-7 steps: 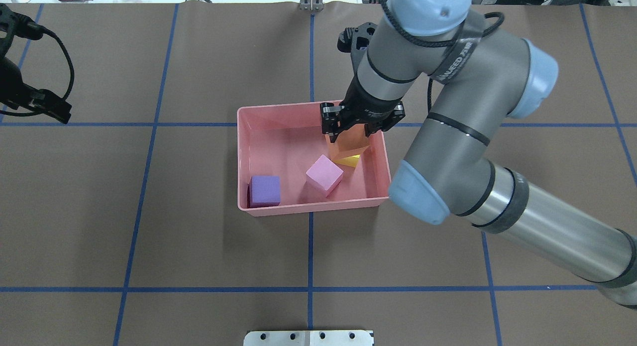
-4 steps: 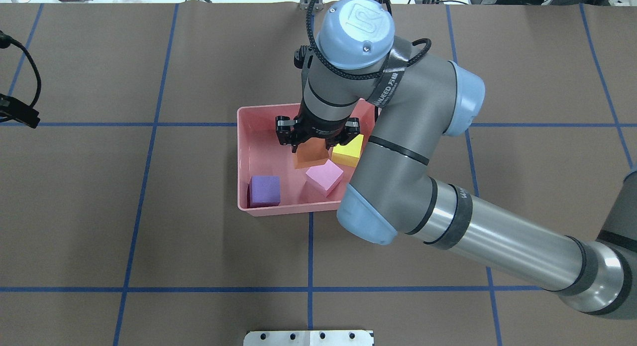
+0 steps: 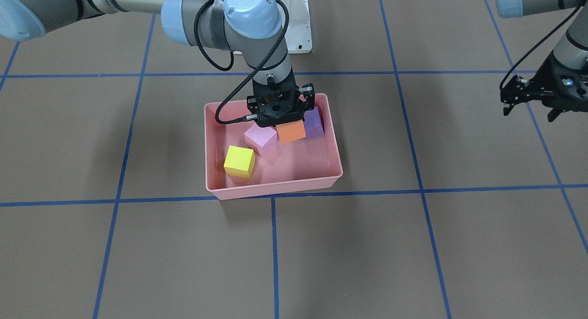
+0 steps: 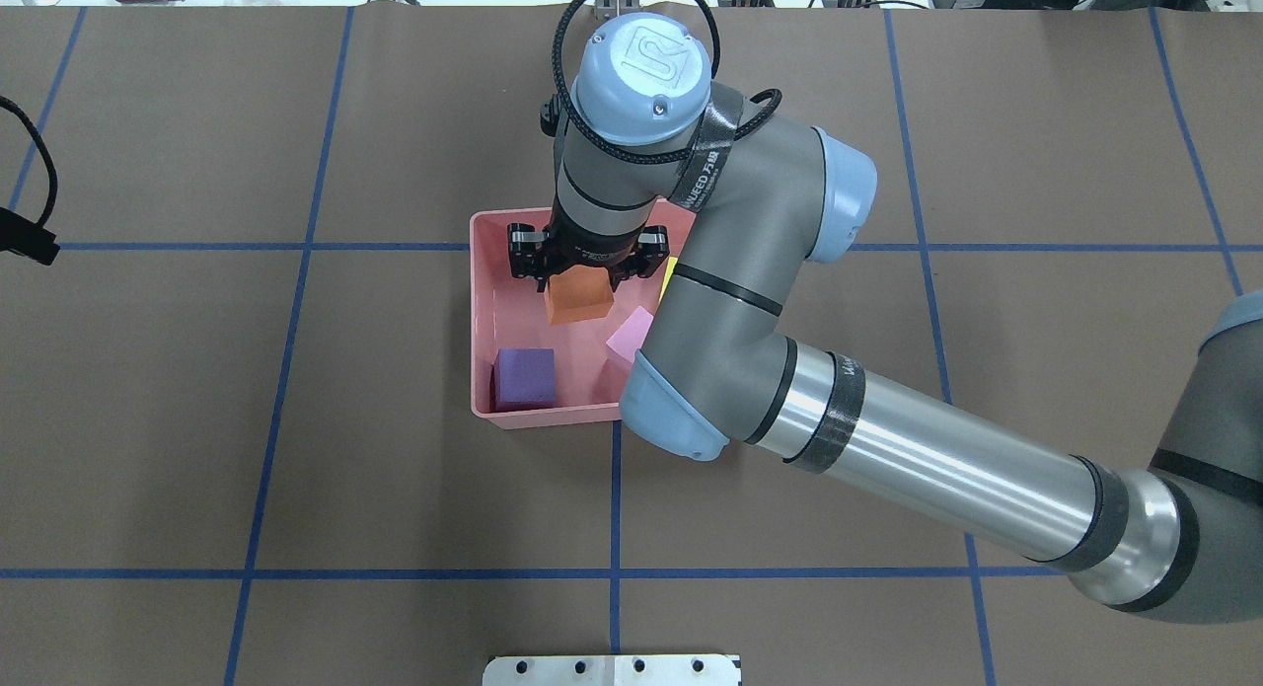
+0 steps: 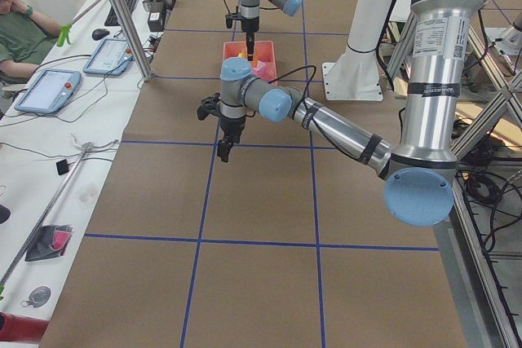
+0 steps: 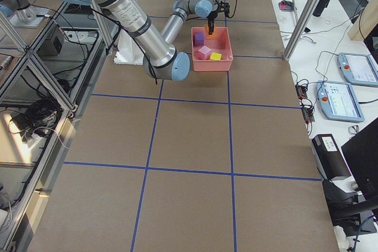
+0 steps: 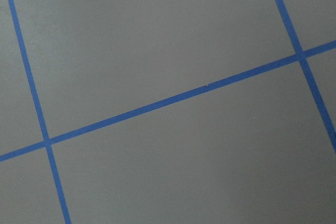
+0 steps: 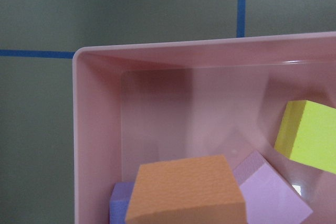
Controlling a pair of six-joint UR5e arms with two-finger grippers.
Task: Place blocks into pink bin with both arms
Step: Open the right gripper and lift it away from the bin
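The pink bin sits mid-table, also in the front view. My right gripper is opening and letting go of the orange block just above the bin floor near the left wall; the front view shows both gripper and block. In the bin lie the purple block, the pink-lilac block and the yellow block, mostly hidden overhead by the arm. My left gripper is open and empty, far off to the side above the mat.
A brown mat with blue tape lines covers the table. The white base plate is at the near edge. The right arm's forearm crosses the right half. The left wrist view shows only mat.
My right gripper has carried the orange block leftward across the bin, from over the yellow block to the left part. The left gripper has drawn further out of the overhead view.
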